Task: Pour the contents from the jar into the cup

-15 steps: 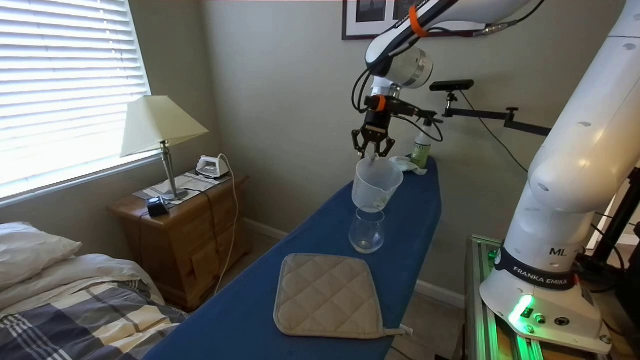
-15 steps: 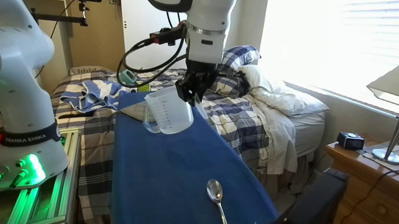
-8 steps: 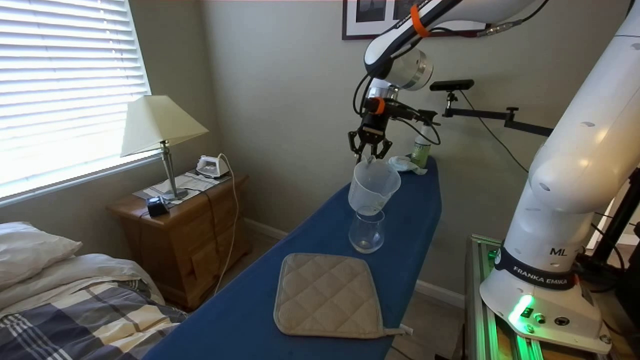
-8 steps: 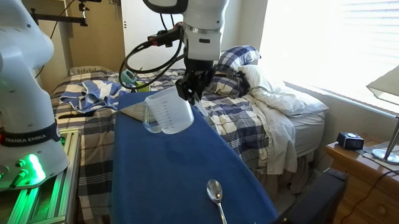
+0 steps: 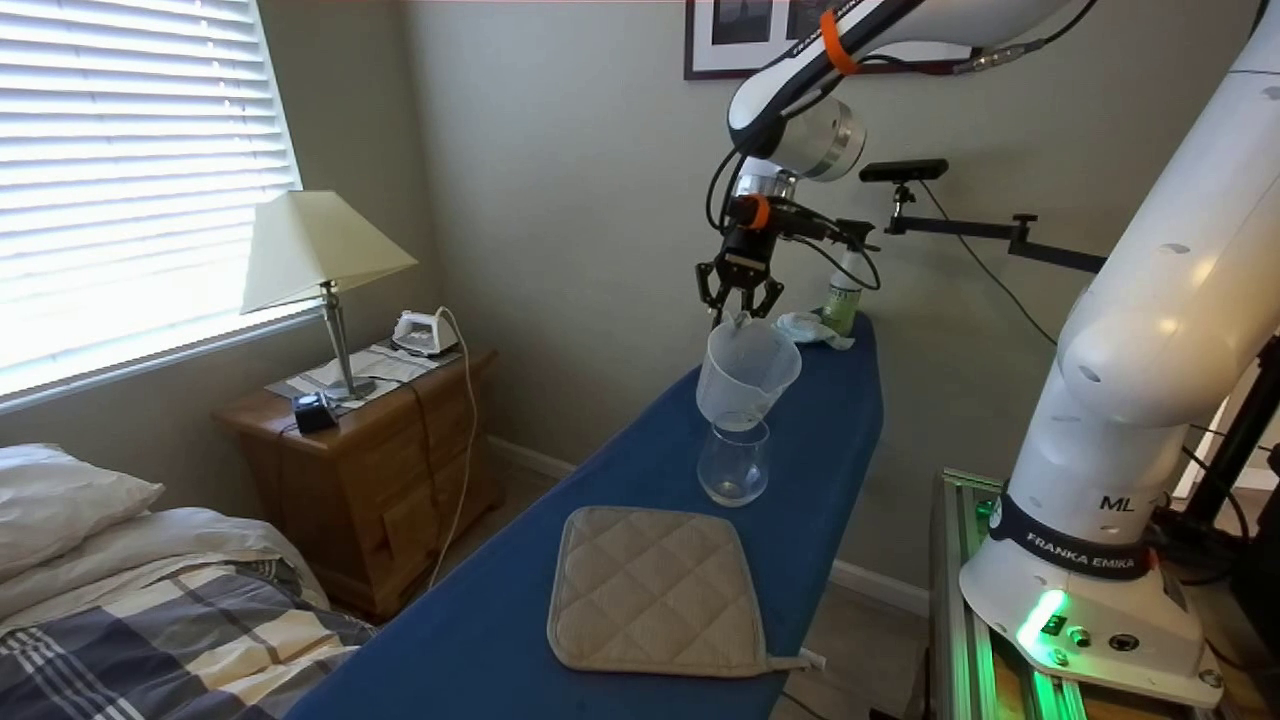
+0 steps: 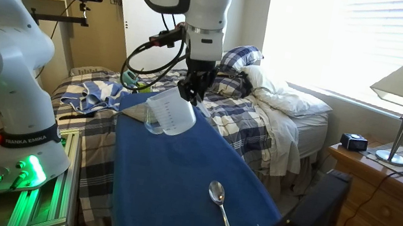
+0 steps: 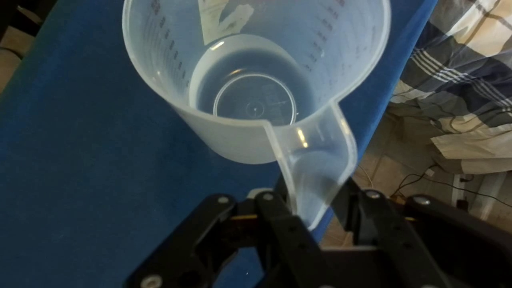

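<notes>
Blue bench in front of me; over it hangs the jar, tipped, the claw pinching it; near them the cup stands upright. I'd say lifting and bringing over are done; I see nothing flowing, so pouring itself looks still to come.

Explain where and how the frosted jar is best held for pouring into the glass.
I'd take the jar by its handle, coming from above and pinching its sides, as the gripper does: the handle is far narrower than the rest, and the jar tilts away from it.
</notes>
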